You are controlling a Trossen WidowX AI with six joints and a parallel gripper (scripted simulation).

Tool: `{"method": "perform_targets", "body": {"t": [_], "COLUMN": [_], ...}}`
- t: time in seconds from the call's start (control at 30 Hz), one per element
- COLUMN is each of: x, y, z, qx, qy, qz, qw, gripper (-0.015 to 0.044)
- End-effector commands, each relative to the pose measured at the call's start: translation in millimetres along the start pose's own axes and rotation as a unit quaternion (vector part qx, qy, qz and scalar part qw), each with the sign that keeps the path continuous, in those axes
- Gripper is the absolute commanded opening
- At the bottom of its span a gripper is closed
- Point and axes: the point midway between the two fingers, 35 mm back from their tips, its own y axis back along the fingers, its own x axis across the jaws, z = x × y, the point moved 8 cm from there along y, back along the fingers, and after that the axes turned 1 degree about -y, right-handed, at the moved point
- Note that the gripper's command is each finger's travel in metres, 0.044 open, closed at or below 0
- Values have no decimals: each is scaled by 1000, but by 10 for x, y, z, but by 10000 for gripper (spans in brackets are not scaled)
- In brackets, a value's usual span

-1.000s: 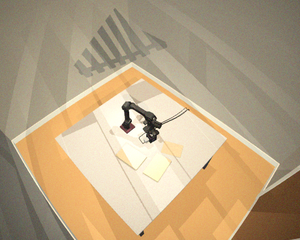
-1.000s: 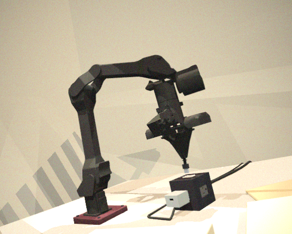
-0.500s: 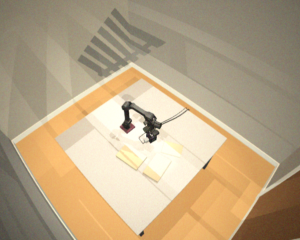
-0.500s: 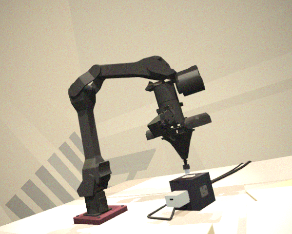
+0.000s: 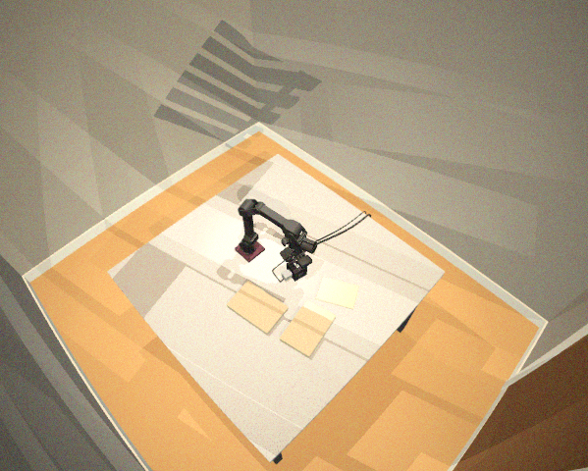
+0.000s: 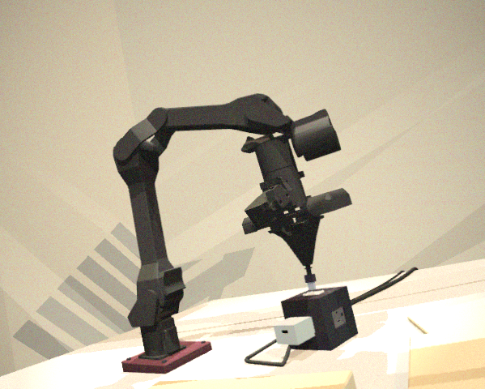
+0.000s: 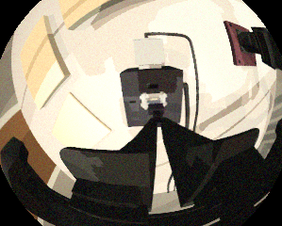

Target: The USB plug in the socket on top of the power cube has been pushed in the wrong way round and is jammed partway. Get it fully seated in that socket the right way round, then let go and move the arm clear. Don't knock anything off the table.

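My gripper (image 6: 308, 267) (image 7: 157, 121) is shut on the black USB plug (image 6: 309, 278) (image 7: 156, 112) and stands above the power cube, pointing down with a slight tilt. The dark power cube (image 5: 297, 272) (image 6: 326, 320) (image 7: 132, 115) stands on the table. The plug's pale metal end (image 6: 311, 285) shows between its black body and the light socket plate (image 6: 316, 292) (image 7: 145, 102) on the cube's top. The metal end is at or just above the socket; I cannot tell whether its tip is inside. The socket opening is mostly hidden, and which way round the plug faces is unclear.
A white adapter block (image 5: 284, 274) (image 6: 293, 331) (image 7: 149, 52) sticks out of the cube's side, with a black cable (image 6: 260, 362) (image 7: 194, 71) looping from it. More black cables (image 6: 378, 289) run behind the cube. Flat tan boards (image 5: 257, 306) (image 5: 307, 332) and a pale yellow sheet (image 5: 339, 292) lie nearby.
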Motion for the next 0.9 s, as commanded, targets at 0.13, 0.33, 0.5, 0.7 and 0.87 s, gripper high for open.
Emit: {"method": "perform_targets", "body": {"t": [0.13, 0.33, 0.5, 0.7, 0.87], "x": [-1, -1, -1, -1, -1], "y": [-5, -12, -18, -25, -31], "z": [0, 0, 1, 2, 2], "qx": [3, 3, 3, 3, 3], "qy": [3, 3, 3, 3, 3], "qz": [1, 1, 1, 1, 1], "qw": [1000, 1000, 1000, 1000, 1000], "gripper": [0, 0, 0, 0, 0]}}
